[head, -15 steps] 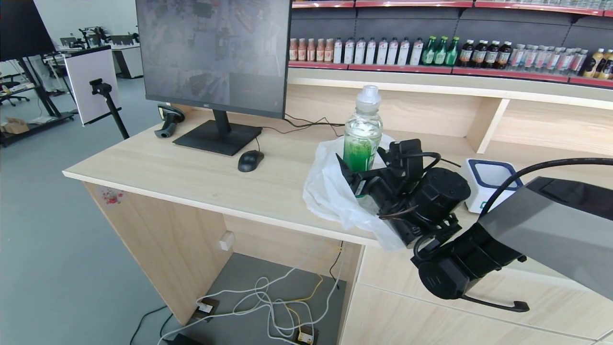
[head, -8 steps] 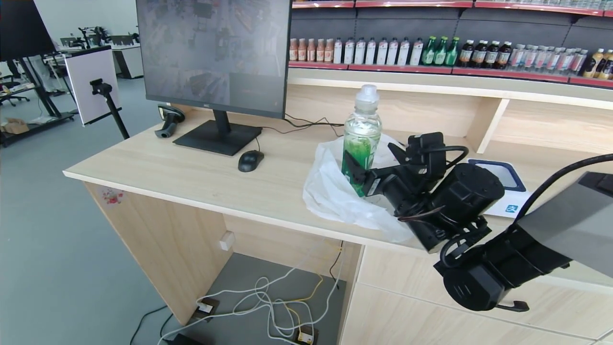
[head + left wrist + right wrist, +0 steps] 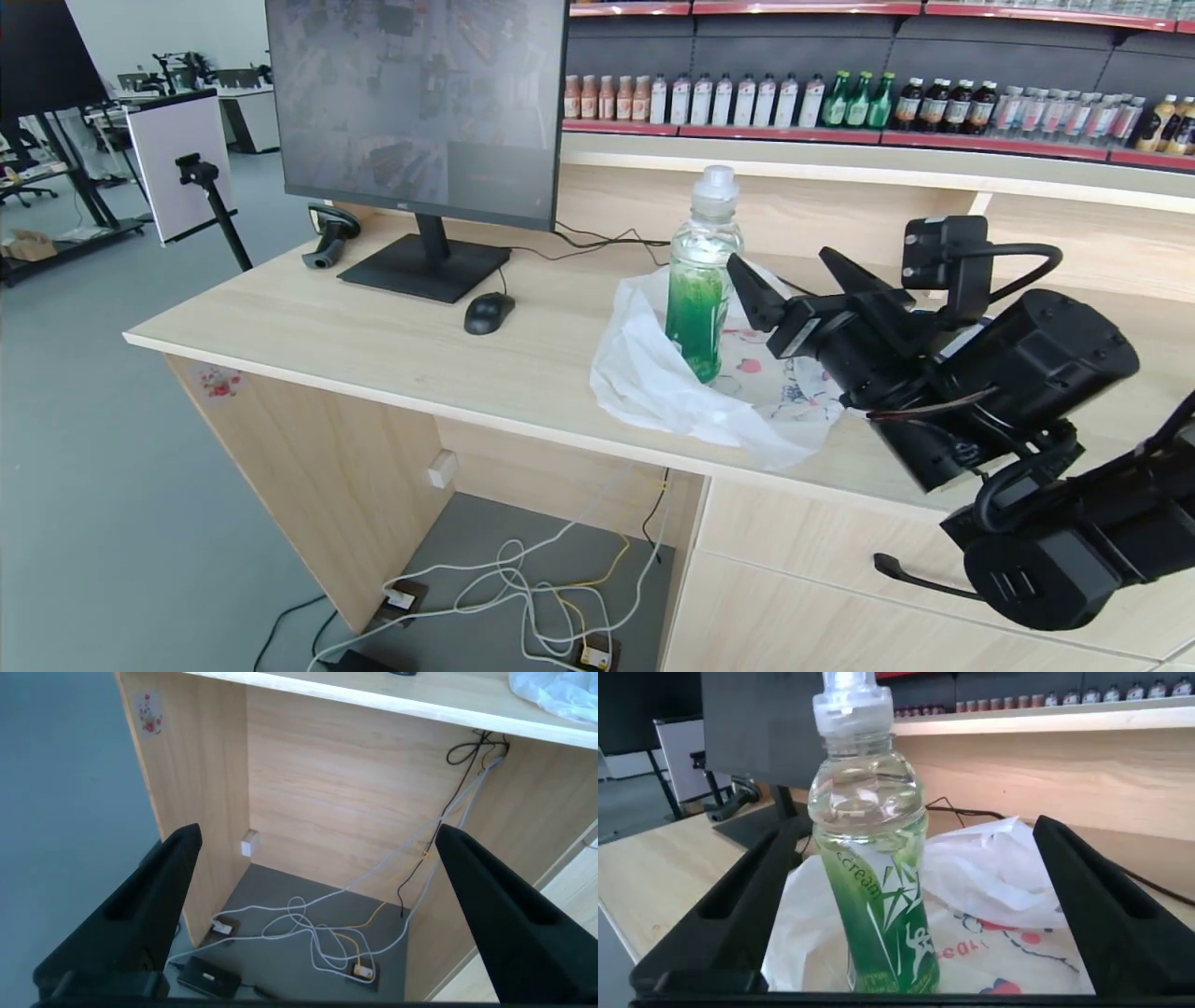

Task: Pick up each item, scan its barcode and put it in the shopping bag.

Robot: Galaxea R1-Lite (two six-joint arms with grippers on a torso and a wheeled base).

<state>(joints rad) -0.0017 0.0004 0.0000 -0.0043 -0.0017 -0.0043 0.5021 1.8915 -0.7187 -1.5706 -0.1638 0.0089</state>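
Two grippers show, both spread wide and both empty. The right gripper (image 3: 780, 259) hangs over the wooden counter (image 3: 373, 345), level with the middle of the green-labelled drink bottle (image 3: 702, 280) and just beside it on its right. In the right wrist view the bottle (image 3: 868, 859) stands framed between the two black fingers (image 3: 738, 896) with a gap on either side, so neither pad presses on it. The bottle is upright, its clear cap on, with its base down in the crumpled white plastic shopping bag (image 3: 653, 383). The bag lies slumped near the counter's front edge. Its printed side (image 3: 1008, 943) is spread flat behind and beside the bottle, and I cannot tell whether the bottle is inside the bag's mouth or merely resting on top of it. The left gripper (image 3: 318, 840) hangs low in front of the counter, its fingers far apart and nothing between them. It faces the recess under the counter, where loose cables (image 3: 318, 943) lie tangled on the grey floor. Farther left on the counter sit a black monitor (image 3: 415, 103) on its stand, a black mouse (image 3: 488, 313) in front of it and a handheld barcode scanner (image 3: 327, 238) by the monitor's far corner. Behind the counter runs a shelf of bottled drinks (image 3: 840, 98).
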